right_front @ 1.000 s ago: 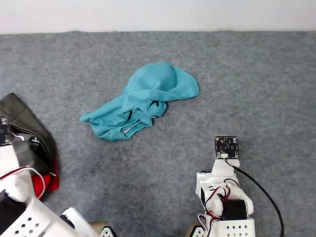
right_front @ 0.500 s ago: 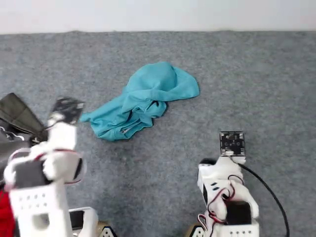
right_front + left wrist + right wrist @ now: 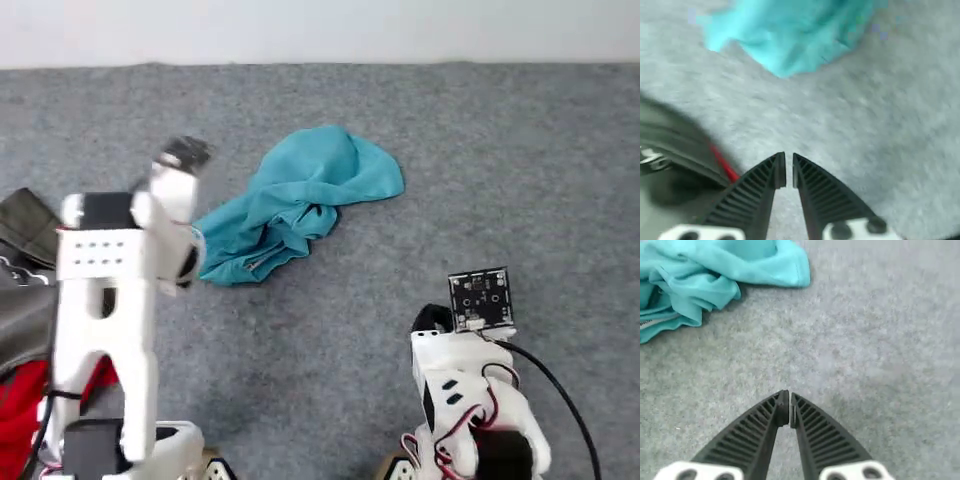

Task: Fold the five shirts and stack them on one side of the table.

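We see the left gripper (image 3: pixel 788 170) and the right gripper (image 3: pixel 789 407) both pinched together on nothing, each short of the teal shirt (image 3: pixel 300 200).

No text, number or sign can be read; the black circuit board (image 3: pixel 482 298) on the right arm shows only specks too small to tell

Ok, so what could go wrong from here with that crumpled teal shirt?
The teal shirt lies bunched with overlapping folds, so a pinch may catch several layers.
The left gripper and right gripper are both shut; unopened, they might just shove the fabric.
The left arm stands close to the dark and red shirts and could snag them.
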Available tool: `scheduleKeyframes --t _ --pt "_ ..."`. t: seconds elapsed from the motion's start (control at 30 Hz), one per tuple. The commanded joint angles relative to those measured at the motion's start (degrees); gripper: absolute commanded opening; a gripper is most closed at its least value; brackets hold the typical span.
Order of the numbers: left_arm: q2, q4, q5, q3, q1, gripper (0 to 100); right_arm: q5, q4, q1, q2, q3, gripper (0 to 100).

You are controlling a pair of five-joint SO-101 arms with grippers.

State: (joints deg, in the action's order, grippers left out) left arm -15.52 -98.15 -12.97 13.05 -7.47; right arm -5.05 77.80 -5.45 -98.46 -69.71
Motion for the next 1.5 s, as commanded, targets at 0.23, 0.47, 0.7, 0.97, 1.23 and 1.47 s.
scheduleKeyframes --t 0.23,0.47,0.7,0.97,1.23,1.47 --pt "0.09 0.62 -1.93 -8.40 -18.99 3 -0.09 -6.29 -10.68 43.65 24.18 0.9" --pt "0.09 0.62 -1.93 -8.48 -28.48 3 -11.96 -8.04 -20.18 70.20 40.79 1.4" --pt "0.09 0.62 -2.02 -8.48 -32.44 3 -24.00 -8.04 -29.76 90.33 58.46 3.4" --pt "-1.93 -0.53 -2.02 -8.31 -32.79 3 -23.82 -8.22 -33.80 110.55 77.54 28.1" --pt "-5.63 -0.53 -1.85 -8.13 -32.88 3 -23.91 -7.69 -37.85 127.87 94.24 28.1" --pt "-5.63 -0.62 -1.76 -8.13 -32.97 3 -23.82 -7.34 -41.27 134.02 96.97 28.1"
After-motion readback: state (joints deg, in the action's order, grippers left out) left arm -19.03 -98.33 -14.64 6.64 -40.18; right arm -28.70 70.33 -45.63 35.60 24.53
